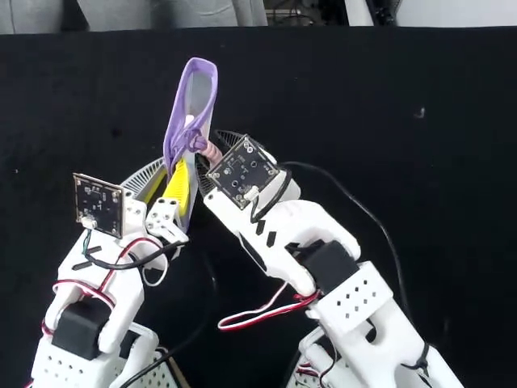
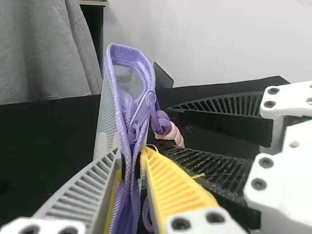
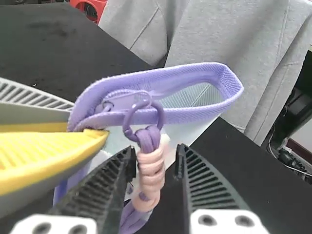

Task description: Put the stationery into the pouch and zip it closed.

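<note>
A purple mesh pouch (image 1: 191,101) is held up on edge above the black table (image 1: 404,121). My left gripper (image 1: 179,190), with one yellow and one grey finger, is shut on the pouch's zipper edge (image 2: 127,161). The pouch (image 2: 127,83) rises upright beyond these fingers. A pink and purple pull cord (image 3: 148,175) hangs from the zipper's ring. My right gripper (image 3: 153,153) stands open, its black fingers either side of this cord (image 1: 212,149), with a gap showing on one side. The pouch (image 3: 195,90) gapes a little at its far end. What it holds is hidden.
Black cloth covers the table out to every edge. Red and white cables (image 1: 258,311) loop between the two arm bases near the front. Grey fabric (image 3: 234,39) hangs beyond the table's back edge.
</note>
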